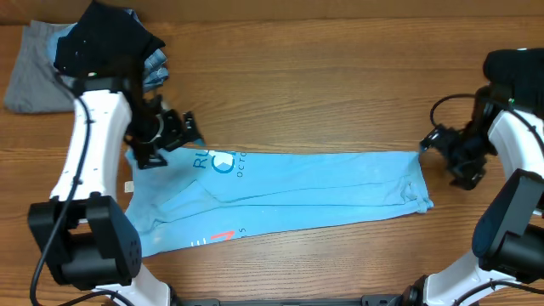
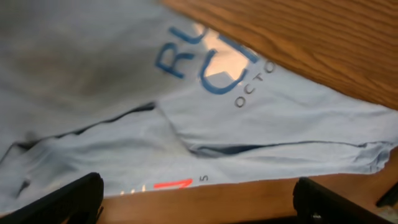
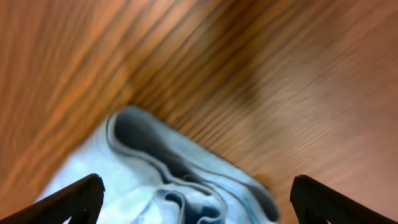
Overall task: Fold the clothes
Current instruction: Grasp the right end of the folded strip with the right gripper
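Observation:
The clothes here are chiefly a light blue T-shirt [image 1: 323, 191], lying folded in a long strip across the wooden table, with blue lettering at its left part and a red mark by its front edge. My left gripper [image 1: 174, 140] hovers open over the shirt's back left corner. In the left wrist view the T-shirt [image 2: 93, 74] fills much of the frame and the left gripper [image 2: 199, 208] has nothing between its fingers. My right gripper [image 1: 442, 161] stands open at the strip's right end. In the right wrist view the right gripper [image 3: 199, 205] hangs over the layered hem of the T-shirt [image 3: 130, 180] without gripping it.
A heap of other garments sits at the back left: a grey one [image 1: 34, 72] and a dark one [image 1: 106, 38] partly under the left arm. Bare wooden table [image 1: 340, 85] lies behind the shirt and also in front of it.

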You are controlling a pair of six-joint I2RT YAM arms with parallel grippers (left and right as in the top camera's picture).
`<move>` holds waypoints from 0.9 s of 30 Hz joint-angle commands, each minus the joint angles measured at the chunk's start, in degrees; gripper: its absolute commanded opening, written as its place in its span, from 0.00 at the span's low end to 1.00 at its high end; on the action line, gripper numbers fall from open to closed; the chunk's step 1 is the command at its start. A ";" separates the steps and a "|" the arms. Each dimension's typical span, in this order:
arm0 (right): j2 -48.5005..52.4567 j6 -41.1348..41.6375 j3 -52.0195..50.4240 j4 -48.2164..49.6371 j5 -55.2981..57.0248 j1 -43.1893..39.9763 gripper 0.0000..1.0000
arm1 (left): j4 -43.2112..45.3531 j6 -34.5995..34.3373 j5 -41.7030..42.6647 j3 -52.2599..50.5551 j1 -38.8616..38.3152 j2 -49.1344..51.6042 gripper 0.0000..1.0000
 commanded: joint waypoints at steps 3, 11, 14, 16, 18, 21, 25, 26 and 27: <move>-0.26 -6.29 -7.74 4.76 -8.68 1.16 1.00 | 0.98 1.11 0.42 -0.02 -3.93 -0.46 1.00; -0.26 -6.03 -17.09 11.02 -11.54 2.25 0.97 | 0.31 1.11 0.44 -0.11 -4.96 -0.46 1.00; -0.26 -6.03 -18.14 10.69 -13.40 2.54 0.79 | 0.42 1.09 0.44 -0.11 -4.94 -0.46 1.00; -0.26 -6.01 -18.23 10.12 -13.57 2.82 0.55 | 0.37 1.09 0.44 -0.11 -4.94 -0.46 1.00; -0.28 -5.53 -18.21 9.60 -13.60 3.10 0.27 | 0.35 1.11 0.44 -0.11 -4.96 -0.46 1.00; -0.33 -4.48 -18.18 9.22 -13.53 3.21 0.04 | 0.35 1.09 0.44 -0.11 -4.96 -0.46 1.00; -0.59 -2.25 -16.96 8.48 -12.48 2.91 0.04 | 0.31 1.09 0.44 -0.11 -4.96 -0.46 1.00; -0.76 -1.42 -16.22 7.76 -11.69 2.69 0.04 | 0.24 1.11 0.44 -0.11 -4.96 -0.46 1.00; -1.03 -0.76 -15.28 6.67 -10.43 2.47 0.04 | 0.11 1.09 0.44 -0.11 -4.96 -0.46 1.00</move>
